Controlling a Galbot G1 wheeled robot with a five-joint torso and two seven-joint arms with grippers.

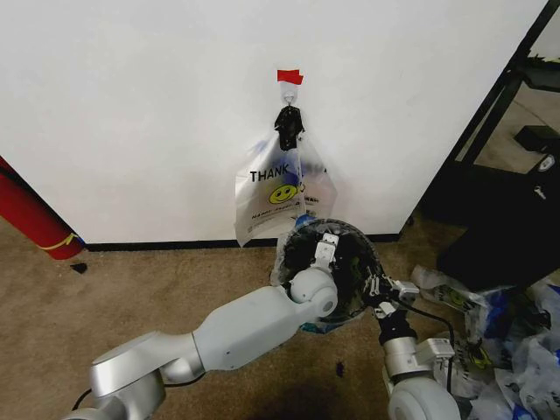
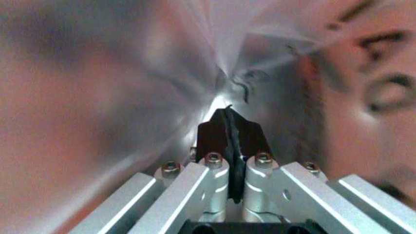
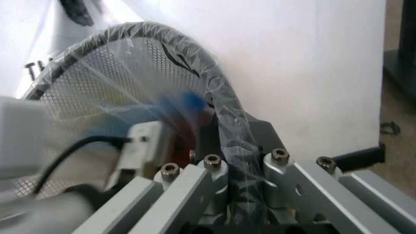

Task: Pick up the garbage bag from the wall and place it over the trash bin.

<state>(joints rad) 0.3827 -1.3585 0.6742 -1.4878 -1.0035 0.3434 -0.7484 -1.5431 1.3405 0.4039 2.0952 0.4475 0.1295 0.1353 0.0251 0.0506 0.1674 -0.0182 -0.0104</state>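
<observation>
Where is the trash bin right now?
In the head view the trash bin sits on the carpet at the wall, below a hanging bag, between the left gripper and right gripper.

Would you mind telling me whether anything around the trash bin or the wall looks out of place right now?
Yes. Loose printed plastic bags lie strewn on the carpet to the robot's right. More bags hang from the wall hook. At the trash bin, only the right gripper pinches the garbage bag over the rim.
</observation>
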